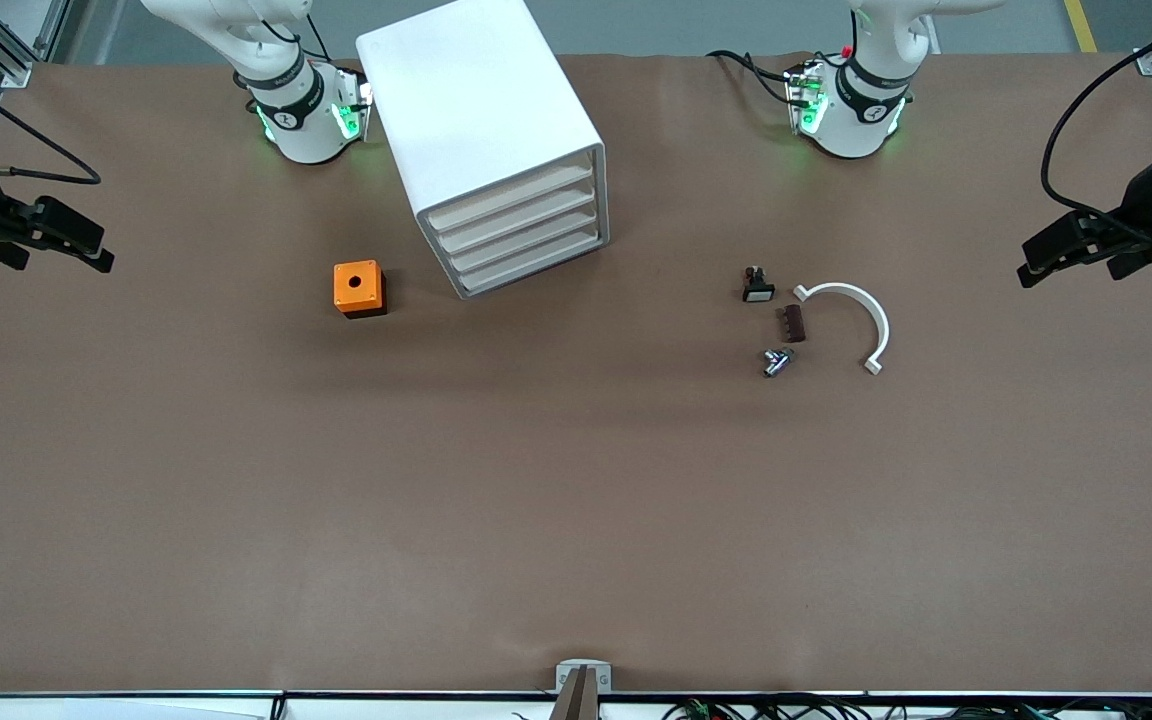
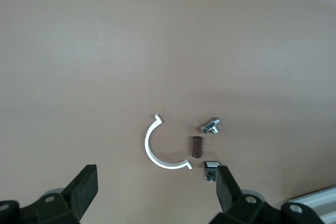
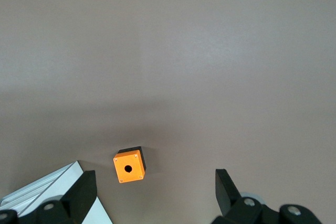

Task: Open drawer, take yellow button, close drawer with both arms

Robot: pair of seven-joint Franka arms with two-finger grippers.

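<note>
So from the high camera across the table, the big white box cabinet point(image 1: 491, 140) sits toward the right arm's end, angled, with all four shallow tray drawers pushed in. The drawer point(image 1: 511, 193) that matters is the top one, and its off-white front is flush with the rest. As for the yellow button, I can't tell where it is. An orange cube point(image 1: 359, 288) with a round hole on top sits beside the cabinet, on a black base. Toward the left arm's end there's a little cluster: a small black-and-white part point(image 1: 757, 285), a dark brown ridged block point(image 1: 793, 323), a shiny metal fitting point(image 1: 777, 361) and a white plastic half-ring clamp point(image 1: 854, 320). Both arms hang out wide at the table's ends. The left gripper point(image 1: 1036, 263) and right gripper point(image 1: 96, 250) are over the brown mat point(image 1: 576, 500), both black.

Left wrist view gives what the high camera can't: the left gripper's fingers point(image 2: 84, 187) are spread wide, holding nothing, with the clamp, block, fitting and black-and-white part lying between them down on the mat.

Right wrist view is the same deal: fingers point(image 3: 81, 192) wide apart and empty, orange cube below, plus a corner of the cabinet.
</note>
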